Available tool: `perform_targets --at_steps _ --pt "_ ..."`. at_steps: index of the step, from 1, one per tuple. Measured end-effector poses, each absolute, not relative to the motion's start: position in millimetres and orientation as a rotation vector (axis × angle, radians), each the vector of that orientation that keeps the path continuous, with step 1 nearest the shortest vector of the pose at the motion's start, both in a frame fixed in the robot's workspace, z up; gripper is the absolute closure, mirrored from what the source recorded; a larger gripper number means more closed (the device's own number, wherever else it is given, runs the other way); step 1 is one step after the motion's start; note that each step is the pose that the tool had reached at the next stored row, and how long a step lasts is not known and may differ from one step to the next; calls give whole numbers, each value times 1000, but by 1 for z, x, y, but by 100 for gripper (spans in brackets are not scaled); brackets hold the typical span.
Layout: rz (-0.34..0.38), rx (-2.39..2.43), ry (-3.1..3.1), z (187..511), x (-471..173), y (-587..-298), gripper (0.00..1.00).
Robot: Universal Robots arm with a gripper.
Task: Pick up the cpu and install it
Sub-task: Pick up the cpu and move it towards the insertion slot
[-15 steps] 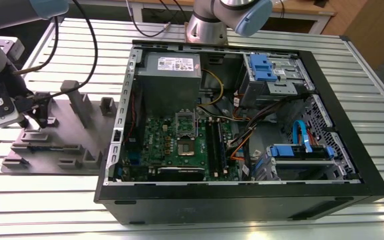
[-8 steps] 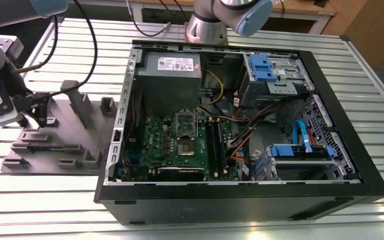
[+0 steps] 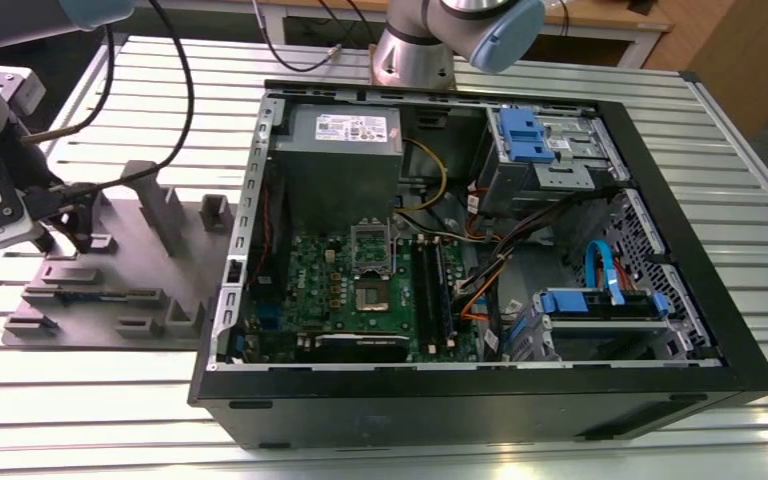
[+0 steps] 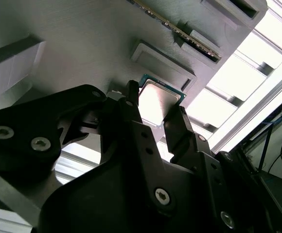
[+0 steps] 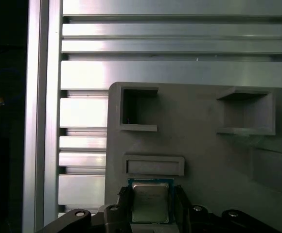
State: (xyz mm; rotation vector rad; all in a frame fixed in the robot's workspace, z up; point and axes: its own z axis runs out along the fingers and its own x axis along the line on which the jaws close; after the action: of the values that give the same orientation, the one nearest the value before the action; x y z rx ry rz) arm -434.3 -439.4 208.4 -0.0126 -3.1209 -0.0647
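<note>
Second wrist view: my hand (image 4: 155,103) closed on the cpu (image 4: 161,99) by two opposite edges, on the grey holder (image 4: 82,43) near the tabletop (image 4: 257,73) edge; light, stiff, likely fragile underneath.

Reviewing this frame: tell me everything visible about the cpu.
The cpu is a small flat square chip, silvery-grey metal top with a thin teal-green rim. In both wrist views it shows its top, lying flat over the grey fixture plate. The gripper straddles it, fingers against two opposite edges. Whether it rests on the plate or is lifted cannot be told.
</note>
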Motion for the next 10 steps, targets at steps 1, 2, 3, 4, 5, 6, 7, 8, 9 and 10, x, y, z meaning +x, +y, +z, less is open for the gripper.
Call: perform_targets --at_steps 1,2,3,4,5,6,7,8,9,10 --pt "-65 -13 -3121 208 -434 -439 55" --pt "-65 -13 -3121 209 -434 -439 55" --pt "-65 -13 -3121 209 -434 -439 55" --pt "-65 -13 -3121 209 -434 -439 55" --pt "-65 -13 -3121 209 -434 -439 55" --pt "-65 -13 -3121 210 -434 -439 55" --pt "-65 -13 -3121 210 -434 -439 55" --pt "-65 -13 -3121 210 -434 -439 55" --pt "-65 -13 -3121 210 -434 -439 55" --pt "-65 -13 -3121 211 -434 -439 55"
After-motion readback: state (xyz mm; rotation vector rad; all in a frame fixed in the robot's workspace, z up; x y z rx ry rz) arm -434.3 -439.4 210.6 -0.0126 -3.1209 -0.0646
